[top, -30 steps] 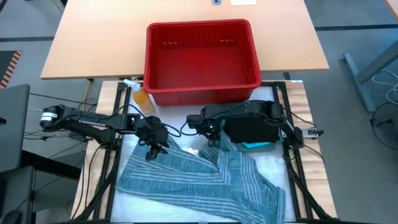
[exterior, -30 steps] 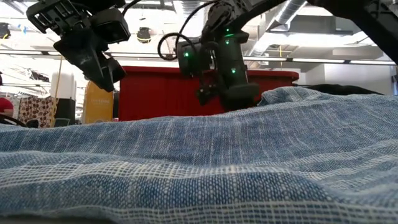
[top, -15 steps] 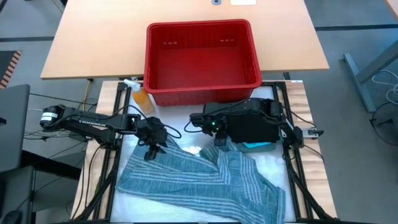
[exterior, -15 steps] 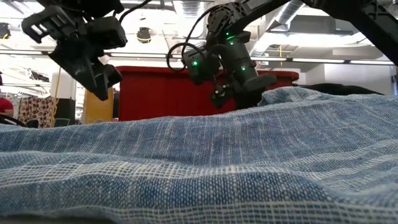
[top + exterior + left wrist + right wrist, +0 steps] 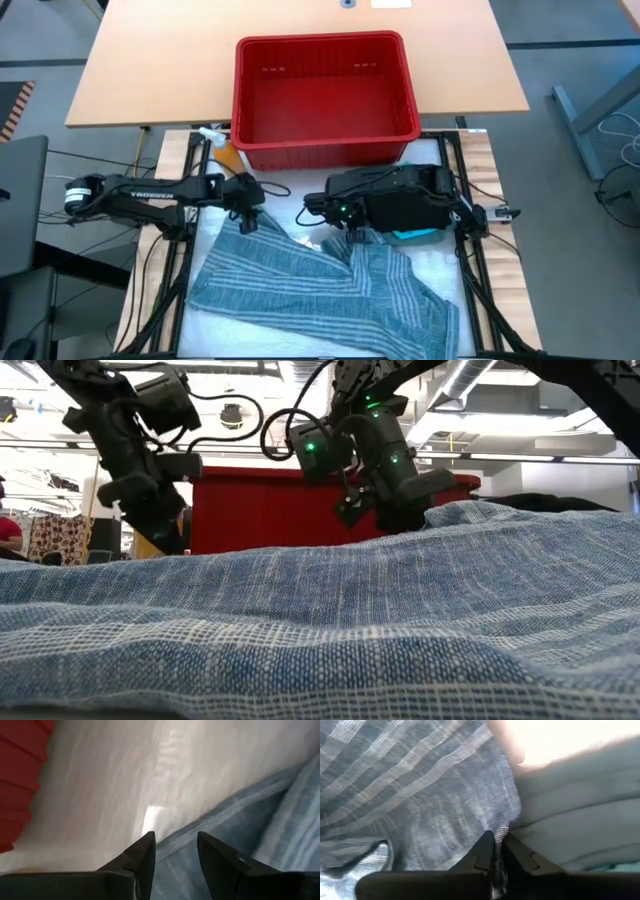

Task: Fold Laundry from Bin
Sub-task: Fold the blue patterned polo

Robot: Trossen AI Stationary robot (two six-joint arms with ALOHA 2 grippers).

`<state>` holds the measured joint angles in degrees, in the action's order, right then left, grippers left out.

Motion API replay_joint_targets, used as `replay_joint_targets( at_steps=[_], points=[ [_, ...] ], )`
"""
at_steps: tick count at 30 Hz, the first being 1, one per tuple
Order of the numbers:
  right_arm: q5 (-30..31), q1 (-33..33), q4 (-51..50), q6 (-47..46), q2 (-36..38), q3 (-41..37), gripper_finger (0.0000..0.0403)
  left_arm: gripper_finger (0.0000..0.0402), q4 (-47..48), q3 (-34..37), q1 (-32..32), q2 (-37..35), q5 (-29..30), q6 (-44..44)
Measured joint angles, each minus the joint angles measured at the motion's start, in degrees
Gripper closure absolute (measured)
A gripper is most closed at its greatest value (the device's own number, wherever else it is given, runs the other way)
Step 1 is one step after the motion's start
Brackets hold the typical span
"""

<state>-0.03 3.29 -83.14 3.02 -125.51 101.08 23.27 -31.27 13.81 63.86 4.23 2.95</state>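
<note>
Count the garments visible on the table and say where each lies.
4. The blue-grey striped garment is spread across the front; the black one lies at right near the bin; a turquoise one peeks from under it; a grey-green one lies alongside. More may be hidden.

High: overhead, straight down on table [image 5: 478, 155].
Low: table height, level, close behind cloth [image 5: 330, 630].
Wrists: close over cloth.
Shared: cloth, bin [image 5: 325, 95].

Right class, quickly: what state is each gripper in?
Left gripper: open, above the striped blue-grey cloth garment.
Right gripper: shut on that garment's edge.
</note>
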Motion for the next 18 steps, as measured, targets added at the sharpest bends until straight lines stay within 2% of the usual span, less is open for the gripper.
replay_joint_targets(
  at_steps=[3,7,11,15,18],
  points=[
    [0.0,-0.8,0.3,0.0,0.0,0.0,0.0349,0.0266,-0.4,1.2,1.8,0.0,-0.7,2.1],
    [0.0,-1.5,1.3,0.0,0.0,0.0,0.0368,0.0266,-0.5,2.3,2.7,0.0,-4.4,6.3],
    [-0.1,-1.5,1.5,-0.2,0.0,0.0,0.0379,0.0266,-0.5,2.7,3.0,2.9,0.6,9.0],
    [-0.1,-1.6,1.4,-1.8,0.1,0.0,0.0370,0.0266,-2.3,2.6,2.9,9.8,-0.5,10.5],
    [-0.1,-2.3,0.7,-2.4,0.1,0.0,0.0367,0.0271,-4.4,1.1,2.9,14.3,4.7,8.5]
  ],
)
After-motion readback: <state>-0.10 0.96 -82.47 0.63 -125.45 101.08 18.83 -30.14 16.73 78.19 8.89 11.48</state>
